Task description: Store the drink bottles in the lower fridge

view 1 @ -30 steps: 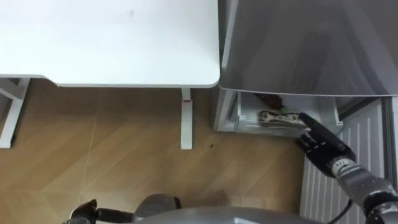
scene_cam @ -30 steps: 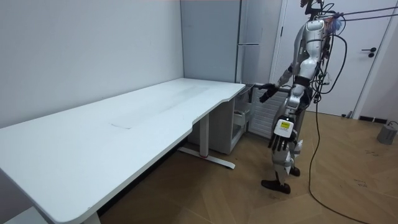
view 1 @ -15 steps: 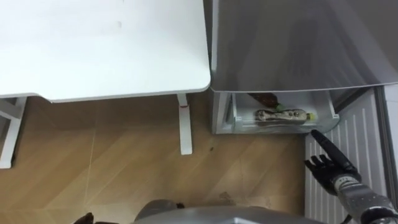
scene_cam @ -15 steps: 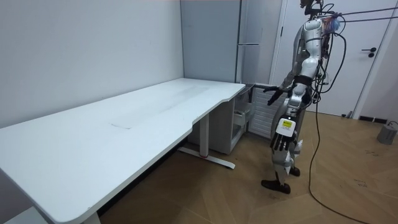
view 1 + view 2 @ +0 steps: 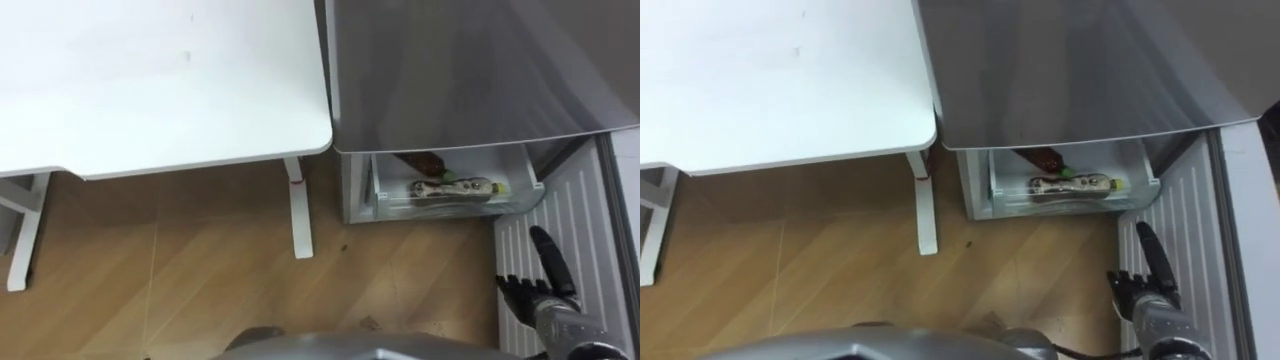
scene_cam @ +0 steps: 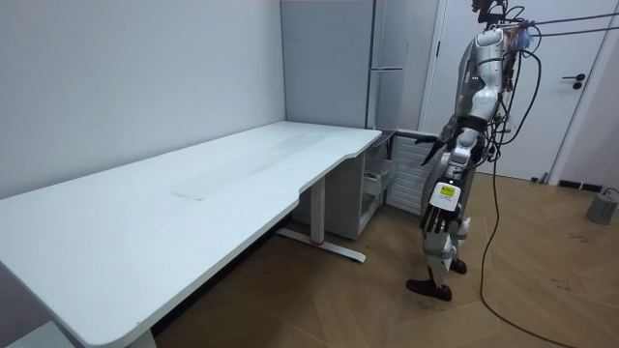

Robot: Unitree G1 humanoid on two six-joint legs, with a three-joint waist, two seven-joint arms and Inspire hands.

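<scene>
While the robot stands upright on the wooden floor (image 5: 200, 260) facing the grey fridge (image 5: 470, 70), with the white table (image 5: 150, 80) at ten o'clock in the left eye view, its right hand (image 5: 540, 295) hovers at four o'clock, above the ribbed inside of the open door (image 5: 590, 215). Its fingers are straight and slightly apart, holding nothing. The drinks (image 5: 455, 187) lie on their side in the clear drawer (image 5: 450, 208) at the bottom of the fridge, at two o'clock, apart from the hand. The left hand (image 6: 437, 215) hangs beside the thigh, fingers loose and empty.
</scene>
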